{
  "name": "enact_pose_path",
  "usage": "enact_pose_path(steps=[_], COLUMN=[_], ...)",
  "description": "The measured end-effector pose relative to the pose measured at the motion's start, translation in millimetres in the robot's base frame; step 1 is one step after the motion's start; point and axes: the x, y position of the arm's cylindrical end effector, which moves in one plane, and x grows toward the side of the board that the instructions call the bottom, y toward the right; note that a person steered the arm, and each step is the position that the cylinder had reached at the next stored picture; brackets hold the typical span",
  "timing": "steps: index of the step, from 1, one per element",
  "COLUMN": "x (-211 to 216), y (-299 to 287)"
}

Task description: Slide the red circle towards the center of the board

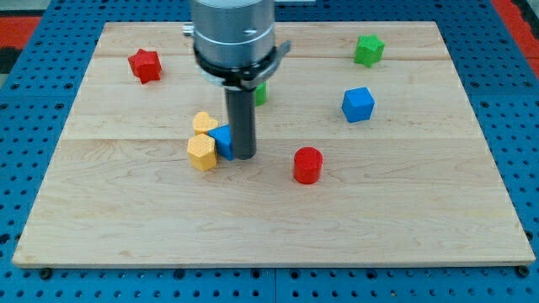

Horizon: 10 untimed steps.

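My tip (242, 156), a bare rod with no fingers to spread, stood beside the blue block (222, 141), at nine o'clock of the red circle (308, 165), which looked light, stiff and best pushed low on its side.

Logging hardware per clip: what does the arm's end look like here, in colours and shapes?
A wide silver-grey metal cylinder enters from the view's top, ringed at its base by a black collar with small side tabs. Below it hangs a straight dark grey rod, ending at my tip. No cables or markings are visible.
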Motion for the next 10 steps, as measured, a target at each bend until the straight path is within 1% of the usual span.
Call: enact_pose_path(steps=[1, 2, 3, 4, 5, 6, 7, 8, 9, 10], x=[2.3, 34.0, 79.3, 64.4, 54.8, 39.9, 1.2, 18.3, 6.3, -18.2], y=[10.7, 53.4, 83.1, 131.2, 87.6, 67.5, 83.8, 86.7, 108.0, 129.3])
